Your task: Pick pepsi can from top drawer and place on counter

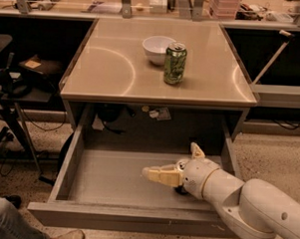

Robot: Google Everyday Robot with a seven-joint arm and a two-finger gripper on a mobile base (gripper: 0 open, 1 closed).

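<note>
— Where the arm (pixel 255 211) is brought in, how is it posed?
— It is stretched in from the lower right, low over the front panel of the drawer (pixel 111 217). The wrist is laid almost level and pointed left.
— And the gripper (pixel 169 158)?
— It is held inside the drawer, in the right half, just above the bottom. The fingers (pixel 160 175) are spread wide: one is pointed left, the other is turned up toward the back.
— Where is the pepsi can (pixel 179 167) found?
— It is stood in the drawer between the fingers, close against the wrist, and is mostly hidden by it. Whether it is touched cannot be told.
— What is set on the counter (pixel 107 65)?
— A green can (pixel 175 63) and a white bowl (pixel 158 48), just beside each other.
</note>
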